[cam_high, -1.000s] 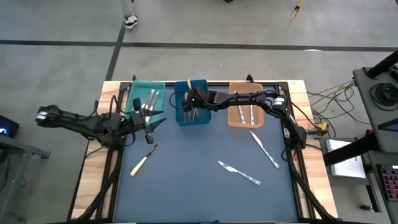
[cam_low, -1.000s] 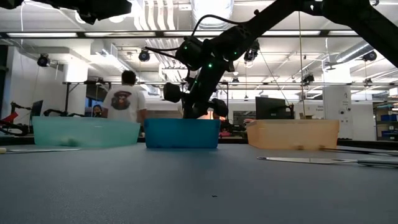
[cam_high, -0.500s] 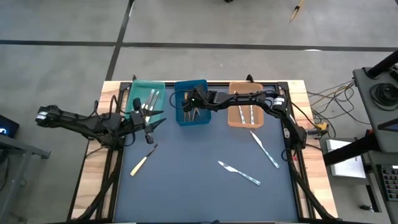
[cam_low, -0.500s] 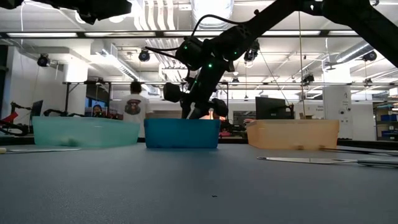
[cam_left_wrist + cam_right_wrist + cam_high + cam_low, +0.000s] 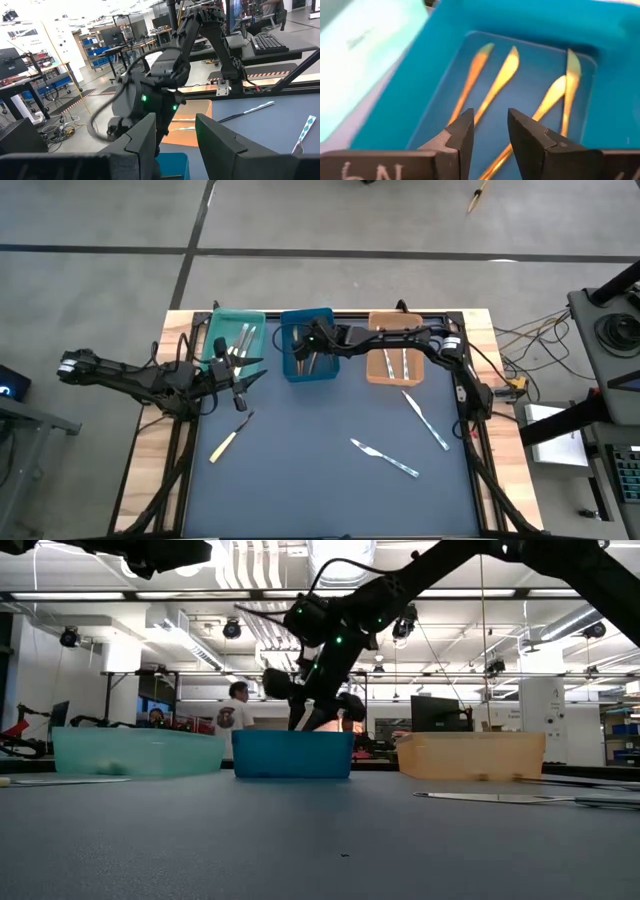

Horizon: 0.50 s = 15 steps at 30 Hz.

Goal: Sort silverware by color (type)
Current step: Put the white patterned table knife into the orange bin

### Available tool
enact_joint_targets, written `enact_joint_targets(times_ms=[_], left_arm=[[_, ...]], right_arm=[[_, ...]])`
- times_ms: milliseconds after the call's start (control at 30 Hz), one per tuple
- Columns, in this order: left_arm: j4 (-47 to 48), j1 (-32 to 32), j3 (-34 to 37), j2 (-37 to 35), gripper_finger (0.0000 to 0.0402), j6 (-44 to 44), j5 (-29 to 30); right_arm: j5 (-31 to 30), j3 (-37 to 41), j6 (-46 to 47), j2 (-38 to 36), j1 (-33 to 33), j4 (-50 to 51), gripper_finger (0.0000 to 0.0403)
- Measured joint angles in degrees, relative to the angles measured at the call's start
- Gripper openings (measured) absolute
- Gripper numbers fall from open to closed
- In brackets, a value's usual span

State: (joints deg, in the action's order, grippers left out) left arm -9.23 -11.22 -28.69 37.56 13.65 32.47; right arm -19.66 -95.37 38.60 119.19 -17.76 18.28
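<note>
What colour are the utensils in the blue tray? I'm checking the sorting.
Golden tan-brown utensils, clearest in the right wrist view.

Bright even overhead light, soft shadows, right wrist view seemingly blurred

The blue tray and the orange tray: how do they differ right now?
The blue tray holds golden utensils; the orange tray holds silver ones. The right claw hangs open over the blue tray; the right arm passes over the orange tray's contents. Both sit along the table's far edge.
</note>
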Motion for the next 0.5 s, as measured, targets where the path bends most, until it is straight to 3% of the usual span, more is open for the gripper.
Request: enact_joint_targets(times_ms=[233,500], left_arm=[[0.29,0.00,0.00,0.00,0.0121,0.00,0.00],[0.35,0.01,0.00,0.02,0.0121,0.00,0.00]], right_arm=[[5.15,0.00,-5.32,-5.52,0.79,3.05,0.0095],[8.11,0.00,-7.19,-14.20,4.09,16.18,0.0077]])
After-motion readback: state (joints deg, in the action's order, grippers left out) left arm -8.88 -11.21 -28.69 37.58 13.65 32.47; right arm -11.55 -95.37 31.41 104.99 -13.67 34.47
